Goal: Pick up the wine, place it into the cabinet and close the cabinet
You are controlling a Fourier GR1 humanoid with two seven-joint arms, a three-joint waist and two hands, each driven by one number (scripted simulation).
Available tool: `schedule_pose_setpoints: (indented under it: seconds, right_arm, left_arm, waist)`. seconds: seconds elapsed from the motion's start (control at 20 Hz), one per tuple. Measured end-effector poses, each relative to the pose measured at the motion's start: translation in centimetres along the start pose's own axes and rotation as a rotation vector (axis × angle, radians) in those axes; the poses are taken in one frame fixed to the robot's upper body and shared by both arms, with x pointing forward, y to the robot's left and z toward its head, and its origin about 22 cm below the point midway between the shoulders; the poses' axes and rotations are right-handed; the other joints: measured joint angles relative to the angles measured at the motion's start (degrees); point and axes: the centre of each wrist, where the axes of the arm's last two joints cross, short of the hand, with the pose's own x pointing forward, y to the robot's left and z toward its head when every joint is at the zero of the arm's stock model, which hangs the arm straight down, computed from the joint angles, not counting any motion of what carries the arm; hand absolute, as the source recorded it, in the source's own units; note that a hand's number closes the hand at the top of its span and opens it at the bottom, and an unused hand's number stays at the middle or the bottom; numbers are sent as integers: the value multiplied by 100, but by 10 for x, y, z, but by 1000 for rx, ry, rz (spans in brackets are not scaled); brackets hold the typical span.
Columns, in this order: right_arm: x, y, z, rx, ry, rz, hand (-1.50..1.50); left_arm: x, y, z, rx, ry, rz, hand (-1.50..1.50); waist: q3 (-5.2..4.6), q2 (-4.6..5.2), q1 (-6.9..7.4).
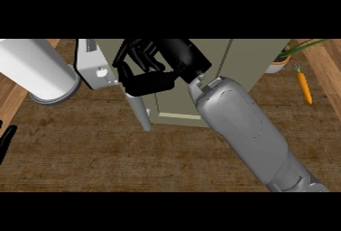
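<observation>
Masking the cabinet front (248,63), right robot hand (154,67) hovers.

Items I log off the head view, task things left aside:

1. Surface (100,153): dark brown wood grain, with lighter planks showing at the far left and far right edges.
2. White cylinder (33,67): large, smooth, with a grey rim at its lower end; it sits tilted at the upper left, partly cut off by the frame.
3. Carrot (304,86): orange, slim, lying lengthwise at the right, green stub at its far end.
4. Pot (278,66): white, upper right, near the carrot, with thin green leaves (303,46) arching out of it.
</observation>
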Motion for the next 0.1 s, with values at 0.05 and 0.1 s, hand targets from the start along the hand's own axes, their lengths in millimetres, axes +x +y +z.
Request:
schedule_pose_setpoints:
  seconds: [0.05, 0.1]
  right_arm:
    - [-2, -1, 0, 4, -8, 6, 150]
    - [-2, -2, -1, 12, -11, 9, 150]
  left_arm:
    - [-2, -2, 0, 0, 2, 0, -150]
    - [-4, -4, -2, 3, 1, 1, -150]
  waist:
    - [-6, -8, 15]
    - [-11, -5, 5]
